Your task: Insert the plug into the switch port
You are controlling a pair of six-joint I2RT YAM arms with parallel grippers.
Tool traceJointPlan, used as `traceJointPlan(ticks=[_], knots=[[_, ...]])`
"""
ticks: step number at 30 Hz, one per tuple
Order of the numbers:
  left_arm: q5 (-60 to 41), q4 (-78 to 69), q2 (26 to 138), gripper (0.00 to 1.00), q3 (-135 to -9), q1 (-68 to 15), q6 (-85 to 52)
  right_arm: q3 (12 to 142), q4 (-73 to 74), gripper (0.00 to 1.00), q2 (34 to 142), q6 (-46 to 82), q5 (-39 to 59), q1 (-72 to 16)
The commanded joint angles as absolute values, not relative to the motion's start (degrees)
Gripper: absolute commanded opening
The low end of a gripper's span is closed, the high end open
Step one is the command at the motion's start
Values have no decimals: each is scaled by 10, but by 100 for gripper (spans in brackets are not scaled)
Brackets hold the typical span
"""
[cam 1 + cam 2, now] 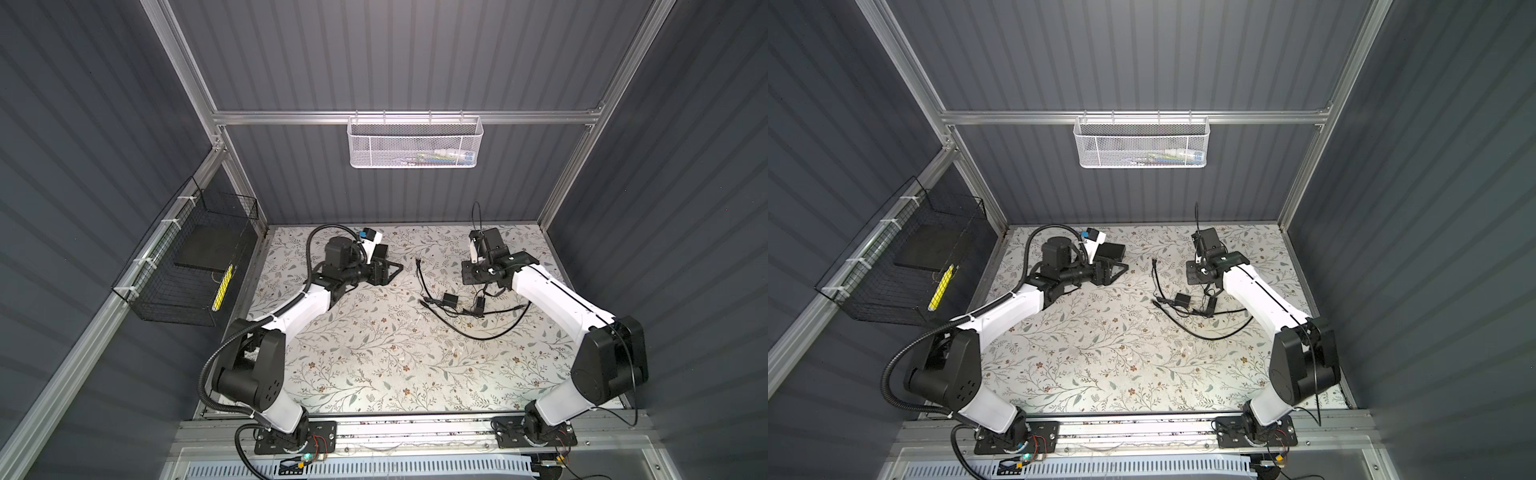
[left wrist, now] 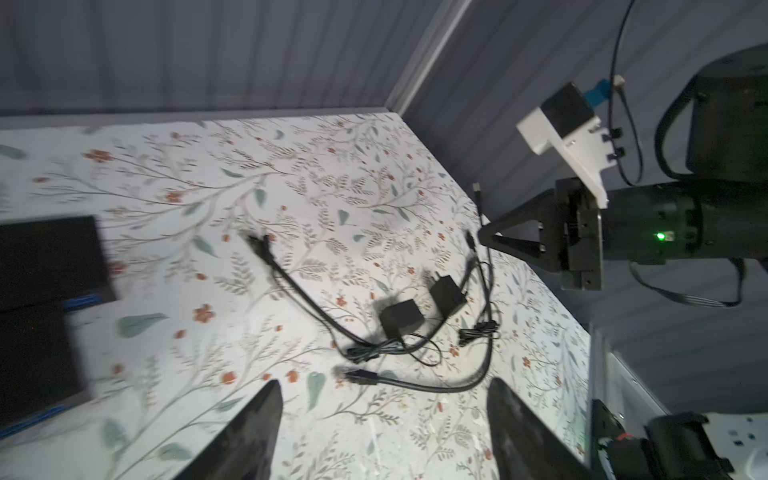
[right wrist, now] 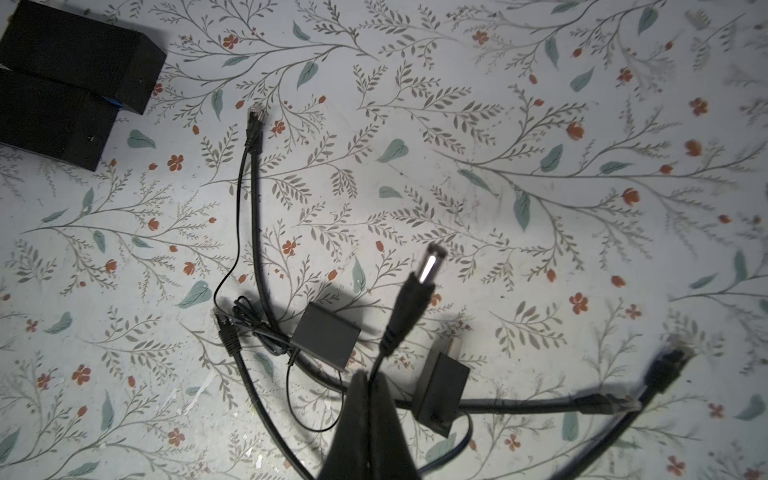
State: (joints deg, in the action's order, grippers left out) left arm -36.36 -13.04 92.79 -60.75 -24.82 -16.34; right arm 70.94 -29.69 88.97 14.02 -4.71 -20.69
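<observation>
My right arm extended over the surface [image 1: 374, 353] with the wrist bent downward. My right fingers [image 3: 368, 399] were pinched together on the plug [image 3: 417, 286] by its thin cord, above loose cables [image 3: 249, 216]. My left arm was raised, with my left fingers [image 1: 392, 270] spread wide, holding nothing. The switch [image 1: 381, 252] sat just beside them, but I could not make out its port.

The black box [image 2: 50, 257] is blurred and partly cropped.
</observation>
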Motion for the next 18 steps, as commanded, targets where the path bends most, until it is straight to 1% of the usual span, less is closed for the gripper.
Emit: traceJointPlan(ticks=[1,7,15,18], knots=[[-401,-240,971,77,-598,-284,-223,661,-173,0,853,216,33,-209],[-431,-329,1050,77,-621,-326,-273,635,-132,2,835,226,83,-209],[-451,-445,1127,77,-654,-368,-340,602,-94,3,837,243,107,-209],[-450,-466,1148,77,-666,-377,-349,596,-83,3,841,251,115,-209]])
